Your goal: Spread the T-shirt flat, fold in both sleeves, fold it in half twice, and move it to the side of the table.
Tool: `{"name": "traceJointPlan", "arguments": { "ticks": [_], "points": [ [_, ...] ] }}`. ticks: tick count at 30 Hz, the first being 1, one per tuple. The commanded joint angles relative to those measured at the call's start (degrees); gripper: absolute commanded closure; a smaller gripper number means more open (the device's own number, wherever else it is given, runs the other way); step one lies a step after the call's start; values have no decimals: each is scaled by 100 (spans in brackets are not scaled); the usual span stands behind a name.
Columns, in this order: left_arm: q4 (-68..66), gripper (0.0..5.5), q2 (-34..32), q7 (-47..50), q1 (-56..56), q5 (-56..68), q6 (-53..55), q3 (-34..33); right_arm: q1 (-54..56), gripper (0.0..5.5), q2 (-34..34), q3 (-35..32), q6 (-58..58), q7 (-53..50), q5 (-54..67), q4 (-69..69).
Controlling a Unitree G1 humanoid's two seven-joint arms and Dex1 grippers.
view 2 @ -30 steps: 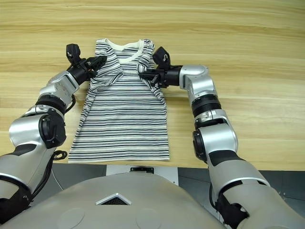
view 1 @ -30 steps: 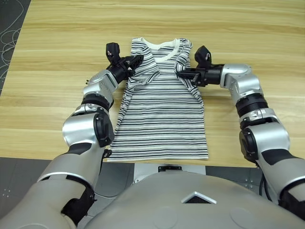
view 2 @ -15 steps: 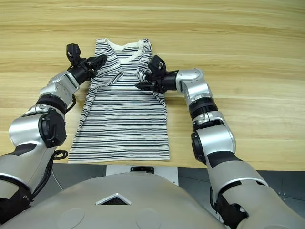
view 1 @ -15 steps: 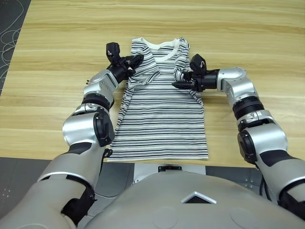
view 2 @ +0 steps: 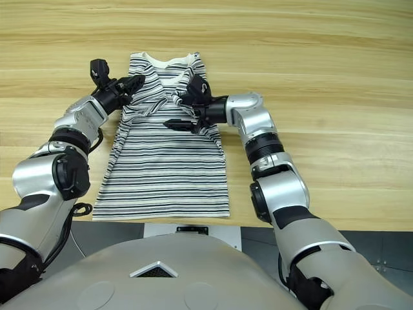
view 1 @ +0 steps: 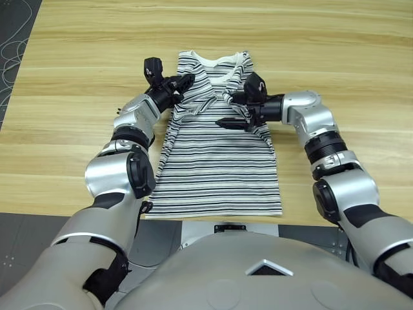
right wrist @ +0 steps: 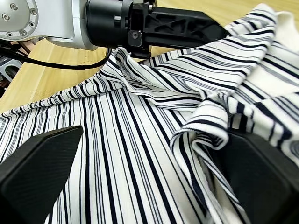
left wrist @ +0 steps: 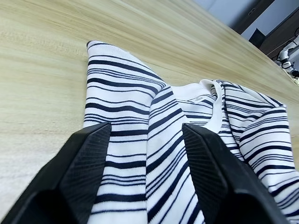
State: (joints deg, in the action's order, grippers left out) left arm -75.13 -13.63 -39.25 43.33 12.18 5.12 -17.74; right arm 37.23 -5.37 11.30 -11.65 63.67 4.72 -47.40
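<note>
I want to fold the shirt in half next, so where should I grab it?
Probably the hem, at its two corners, coming from the near table edge: it lies flat and straight there, while the shoulder end is bunched under folded sleeves.

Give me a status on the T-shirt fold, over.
Left gripper jaws open at left shoulder of the T-shirt. Right gripper jaws open over the chest, right sleeve bunched beside it. No obstacle seen.

A light wooden table (view 1: 335, 58) carries a striped T-shirt (view 1: 216, 165) lying near its front edge.
</note>
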Motion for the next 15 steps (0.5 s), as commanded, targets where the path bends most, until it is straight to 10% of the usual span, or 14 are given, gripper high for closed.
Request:
{"name": "traceJointPlan", "arguments": {
  "ticks": [1,15],
  "points": [
    [-115,266,146,49,-138,-110,154,51,-19,3,111,116,-8,-143,-135,-275],
    [-105,266,250,-98,-186,-137,136,101,78,3,-81,-158,-170,238,226,-504]
  ]
}}
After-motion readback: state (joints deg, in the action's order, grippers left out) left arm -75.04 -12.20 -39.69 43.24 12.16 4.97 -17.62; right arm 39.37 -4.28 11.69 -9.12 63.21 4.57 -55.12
